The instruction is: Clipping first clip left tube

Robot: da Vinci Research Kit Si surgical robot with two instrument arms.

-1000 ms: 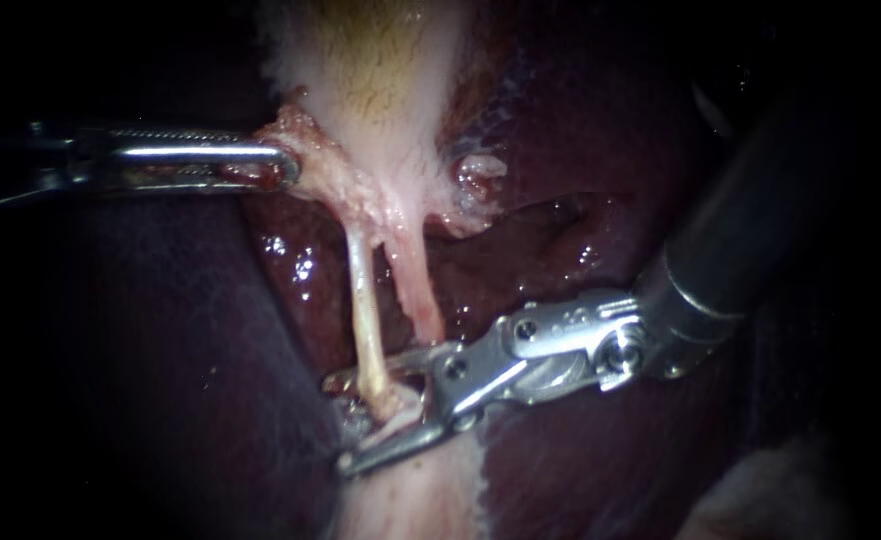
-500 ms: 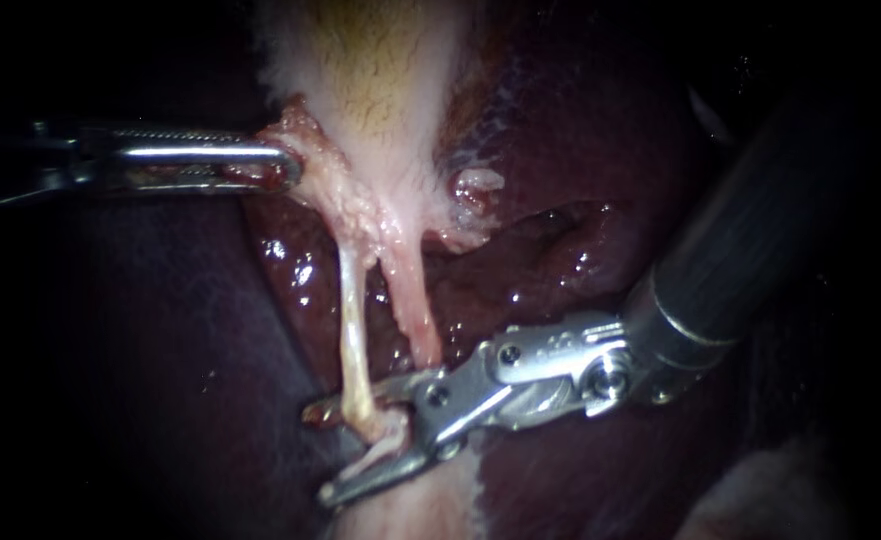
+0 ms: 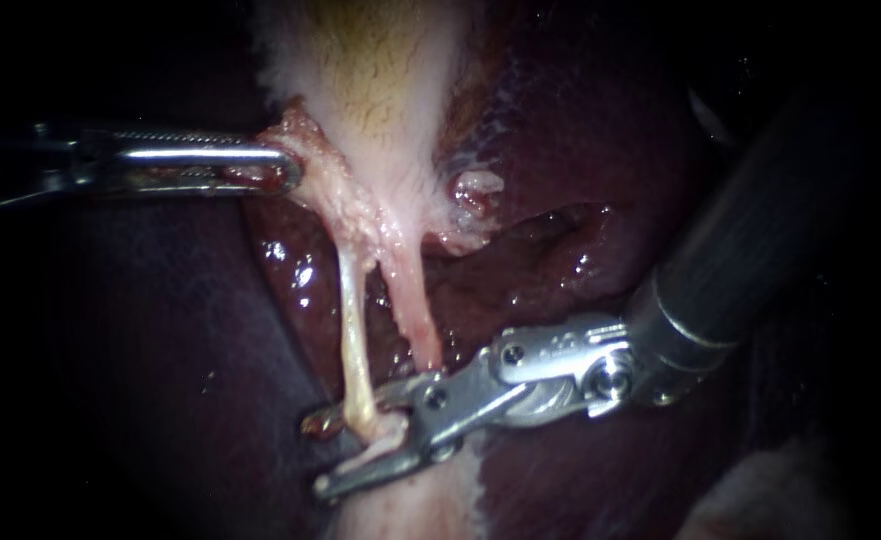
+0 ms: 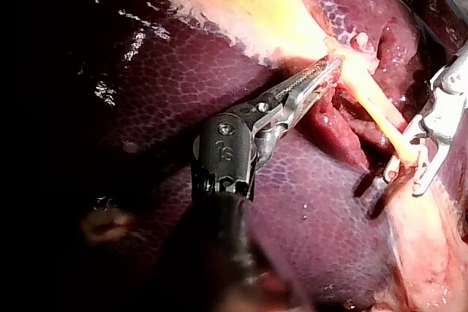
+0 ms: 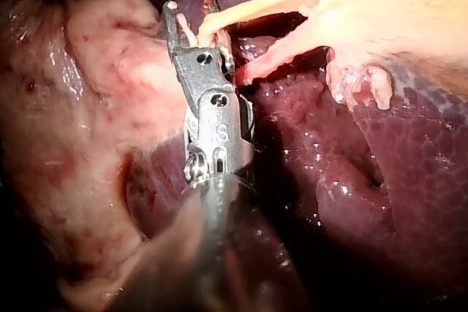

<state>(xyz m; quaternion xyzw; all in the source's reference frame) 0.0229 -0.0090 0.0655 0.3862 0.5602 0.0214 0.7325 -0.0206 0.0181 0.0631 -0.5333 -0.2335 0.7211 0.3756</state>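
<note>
One liver (image 3: 160, 350) is recorded. It is the largest body, dark maroon, smooth, wet and finely mottled, with bright glints in the hollow just below the gallbladder. It forms the bed on which everything else lies. Beyond the lit tissue only darkness is seen.

One gallbladder (image 3: 370, 70) is recorded. It is a pale sac, white and fuzzy at the edges and yellow-tinged down the middle, and it narrows to a ragged pink-white neck.

One pale band of tissue (image 3: 410, 505) is noted on the liver, at the point farthest from the gallbladder.

Two instruments are counted, each a dark shaft ending in bright steel. The claw of the left instrument (image 3: 282, 168) is clamped on the ragged edge of the gallbladder's neck. Its two halves are long, slim and finely toothed. The claw of the right instrument (image 3: 318, 457) is found well below the gallbladder. It is held apart at a moderate gap and nothing is clamped in it. Its halves are short and stout, hinged on visible pins.

Two tubes are counted, both running down from the gallbladder's neck. The left tube (image 3: 353, 330) is a thin, taut, cream-coloured cord. Its lower end passes between the two halves of the right instrument's claw. The right tube (image 3: 415, 300) is thicker and pink, and it ends just above that claw's hinge.
</note>
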